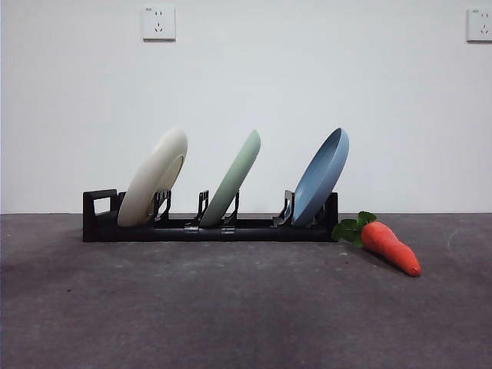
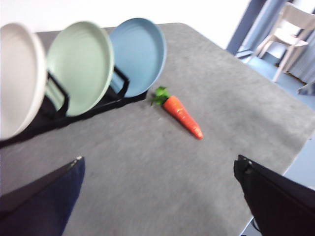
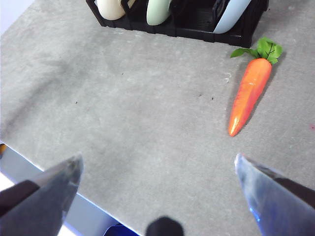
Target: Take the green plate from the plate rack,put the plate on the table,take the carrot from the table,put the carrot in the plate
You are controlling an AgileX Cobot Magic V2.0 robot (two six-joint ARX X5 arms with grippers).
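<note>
The green plate leans in the middle slot of the black plate rack, between a cream plate and a blue plate. In the left wrist view the green plate and rack sit far ahead of the open left gripper. The carrot lies on the table just right of the rack, leaves toward it. The right wrist view shows the carrot, the rack and the green plate's lower edge. My right gripper is open above the table's near edge. Neither gripper appears in the front view.
A white wall with two sockets stands behind the table. A white chair and blue curtains lie beyond the table's right end. The table's edge runs close under the right gripper.
</note>
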